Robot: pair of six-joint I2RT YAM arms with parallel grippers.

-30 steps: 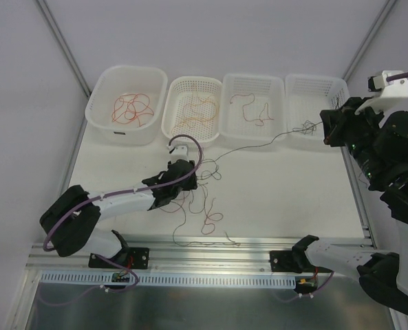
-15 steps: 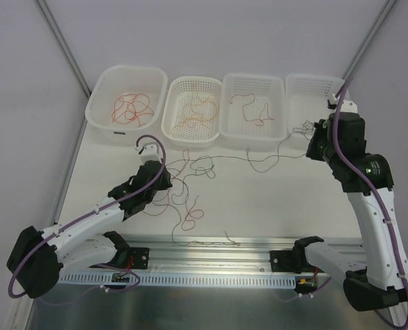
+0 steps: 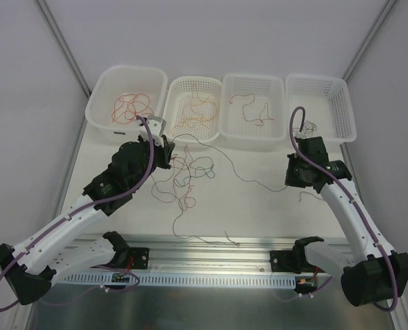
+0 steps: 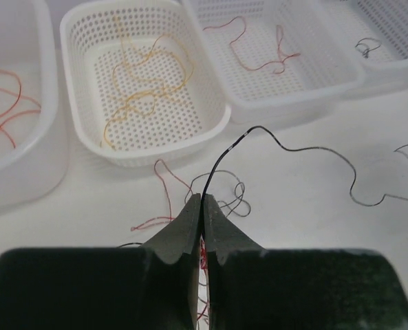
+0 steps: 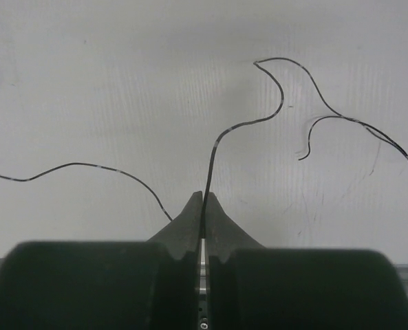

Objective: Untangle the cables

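The cables form a loose tangle (image 3: 183, 179) of red, dark and black strands on the white table, just right of my left gripper (image 3: 166, 151). In the left wrist view the left gripper (image 4: 201, 199) is shut on a thin black cable (image 4: 286, 148) that rises from its tips, with red strands (image 4: 164, 182) below. That black cable (image 3: 248, 180) runs across the table to my right gripper (image 3: 294, 183). The right gripper (image 5: 204, 196) is shut on the black cable (image 5: 239, 124), which curls away above its tips.
Along the back stand a white tub (image 3: 124, 136) holding red cables, a basket (image 3: 190, 137) with orange ones, a basket (image 3: 252, 139) with a red one and a basket (image 3: 347, 103) with a small black one. A loose strand (image 3: 204, 239) lies by the front rail (image 3: 210, 258).
The left gripper moved up toward the baskets and closed on the black cable. The right arm came down from the far right basket to the table, still gripping the cable partway along.
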